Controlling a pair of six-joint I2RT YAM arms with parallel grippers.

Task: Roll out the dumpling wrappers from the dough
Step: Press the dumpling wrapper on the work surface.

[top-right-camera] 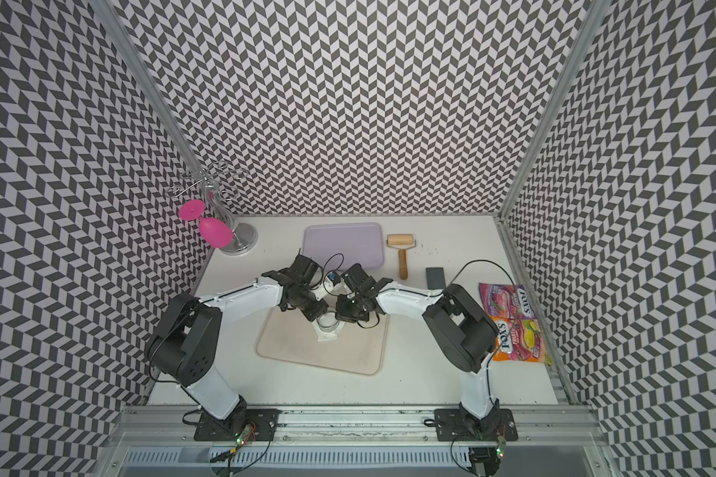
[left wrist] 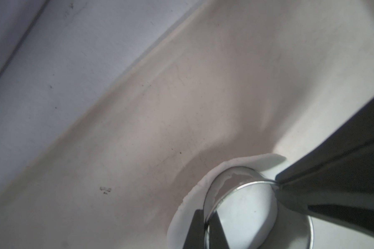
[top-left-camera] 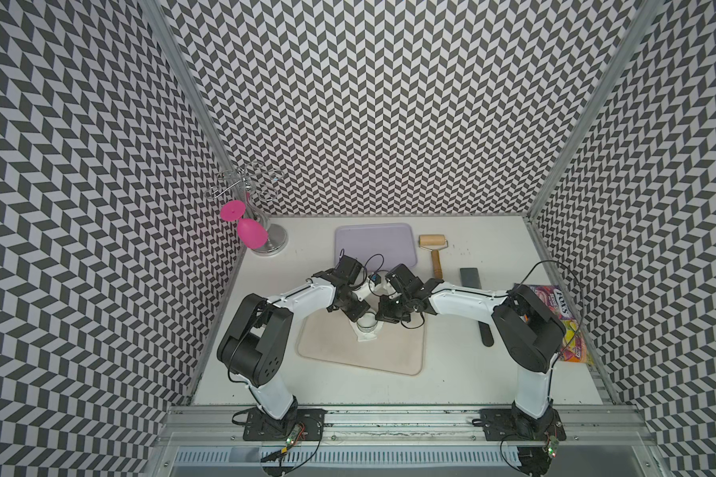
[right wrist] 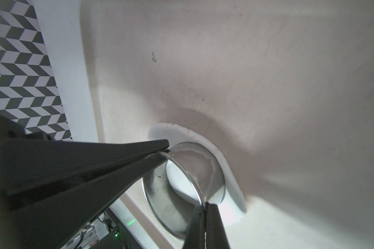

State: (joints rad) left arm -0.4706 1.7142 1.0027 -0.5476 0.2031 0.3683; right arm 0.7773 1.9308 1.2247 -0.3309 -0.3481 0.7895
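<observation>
Table (top-left-camera: 472,371) carries beige tray (top-left-camera: 389,355), lilac tray (top-left-camera: 373,239), roller (top-left-camera: 434,247), candy bags (top-right-camera: 513,322).

Beige tray (top-left-camera: 389,355): table centre.
Lilac tray (top-left-camera: 373,239): behind the beige tray.
Wooden roller (top-left-camera: 434,247): behind its far right corner.
Dark block (top-left-camera: 470,276): right of it.
Candy bags (top-right-camera: 509,305): far right of it.
Pink glass (top-left-camera: 249,233): upside down on chrome rack (top-left-camera: 275,243), back-left of it.

Black-and-white chevron walls (top-left-camera: 389,103) — white tabletop (top-left-camera: 472,384)

Left arm (top-left-camera: 302,294) and right arm (top-left-camera: 461,299) bent inward, wrists nearly touching, fingers (left wrist: 195,230) pinched together.
</observation>
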